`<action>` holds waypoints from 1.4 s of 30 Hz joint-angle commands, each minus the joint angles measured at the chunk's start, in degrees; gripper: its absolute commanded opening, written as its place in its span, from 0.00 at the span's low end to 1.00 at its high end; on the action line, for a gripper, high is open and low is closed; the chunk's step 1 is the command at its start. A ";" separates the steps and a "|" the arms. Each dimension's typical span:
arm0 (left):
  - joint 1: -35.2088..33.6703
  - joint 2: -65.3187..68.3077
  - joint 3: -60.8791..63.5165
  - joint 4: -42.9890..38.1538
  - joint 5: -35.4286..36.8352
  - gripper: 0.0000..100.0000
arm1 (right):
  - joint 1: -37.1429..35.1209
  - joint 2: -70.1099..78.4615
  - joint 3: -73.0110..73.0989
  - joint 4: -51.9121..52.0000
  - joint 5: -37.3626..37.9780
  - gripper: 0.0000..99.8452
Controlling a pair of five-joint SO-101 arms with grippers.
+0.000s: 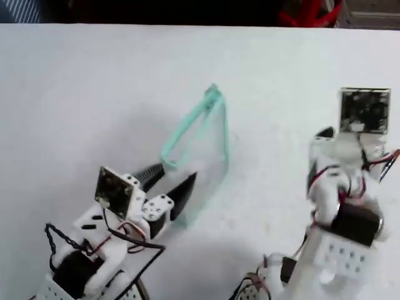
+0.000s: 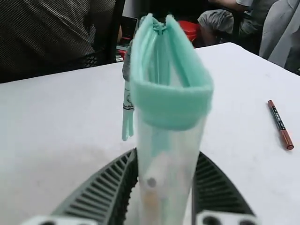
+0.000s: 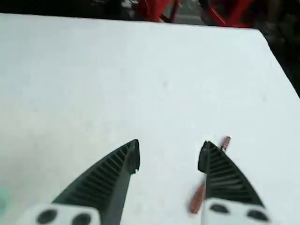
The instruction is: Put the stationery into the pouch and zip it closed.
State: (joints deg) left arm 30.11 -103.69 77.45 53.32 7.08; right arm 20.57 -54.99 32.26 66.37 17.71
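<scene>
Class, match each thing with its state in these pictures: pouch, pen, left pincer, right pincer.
Things:
1 pouch
2 pen
3 left pincer
4 right pincer

States:
A open, beside the pen
B lying flat on the table
C shut on the pouch
D mint-edged, mouth open

Pairs: 1-D, 2-B, 3-C, 4-A

White table; red object past far edge; dark mesh chair behind.
</scene>
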 commanded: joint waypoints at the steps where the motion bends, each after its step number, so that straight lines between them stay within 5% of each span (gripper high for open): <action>1: 1.54 -0.31 -3.43 2.11 -0.35 0.17 | 10.07 6.73 1.05 -4.79 1.32 0.20; 8: 1.80 -0.31 -3.96 4.13 -0.35 0.18 | 20.79 30.55 -5.89 -12.09 1.32 0.20; 25: 2.33 -0.31 0.35 -0.18 -3.69 0.17 | 21.67 80.75 -44.84 -11.82 0.88 0.20; 35: 2.33 -0.31 0.44 -0.09 -3.87 0.17 | 20.18 104.66 -73.23 -5.85 1.23 0.20; 40: 2.59 -0.31 0.44 0.00 -3.87 0.17 | 19.82 111.52 -85.36 2.15 1.32 0.00; 42: 2.59 -0.31 0.44 0.00 -3.87 0.17 | 19.74 112.40 -90.11 8.04 1.32 0.04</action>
State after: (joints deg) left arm 31.60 -104.48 77.80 54.37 3.65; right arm 41.76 57.54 -50.02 67.96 18.24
